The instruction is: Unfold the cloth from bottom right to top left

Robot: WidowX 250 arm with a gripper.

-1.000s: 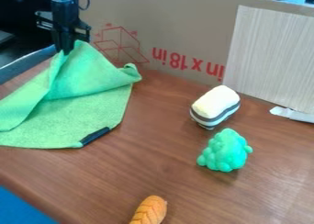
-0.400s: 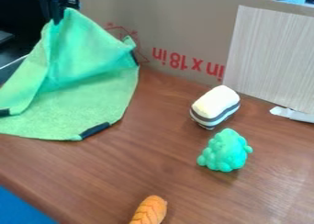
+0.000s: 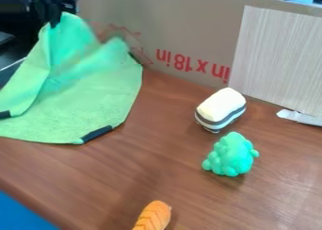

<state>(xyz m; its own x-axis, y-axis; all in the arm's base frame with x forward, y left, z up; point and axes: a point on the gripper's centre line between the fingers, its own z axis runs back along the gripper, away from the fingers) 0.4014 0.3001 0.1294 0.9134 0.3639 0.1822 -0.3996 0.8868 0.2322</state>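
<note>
Cloth (image 3: 82, 111) pinched high by the cardboard panel (image 3: 189, 36)

The gripper (image 3: 54, 22), closed on the cloth's upper peak, hangs at the panel's left end, presumably to draw that layer toward top left. The cloth's lower part spreads on the table (image 3: 182, 177) in front of the panel's left end, likely anchoring the pull. A loose flap (image 3: 114, 49) rises against the panel and might snag or fold back there. Well forward of the panel lies an orange braided toy (image 3: 154, 216); nearer it sit a striped toy (image 3: 220, 106) and a green lumpy toy (image 3: 230, 156), all apart from the cloth. Bare table before the panel gives room.
</note>
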